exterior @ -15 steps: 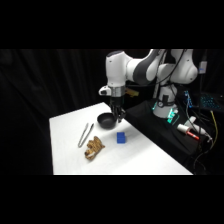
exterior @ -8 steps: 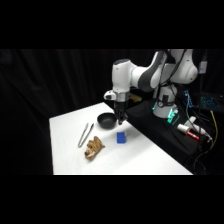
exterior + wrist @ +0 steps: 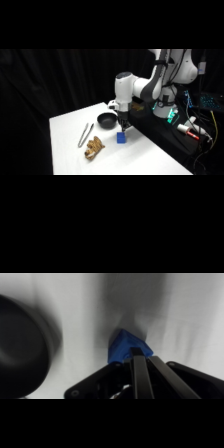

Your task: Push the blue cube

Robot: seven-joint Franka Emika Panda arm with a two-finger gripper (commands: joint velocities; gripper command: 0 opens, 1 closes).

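I work in a robotics lab: black curtains [image 3: 65,80] hang behind my white counter [image 3: 135,160], and lit electronics [image 3: 172,116] with loose cables [image 3: 212,125] sit beside my base.

The cube [image 3: 121,137] sits mid-counter [image 3: 145,162], toward the far edge, with the gripper [image 3: 124,127] directly above it. The bowl [image 3: 106,119] lies just behind. Tongs [image 3: 85,134] lie left of the cube, beside a crumpled object [image 3: 93,148].
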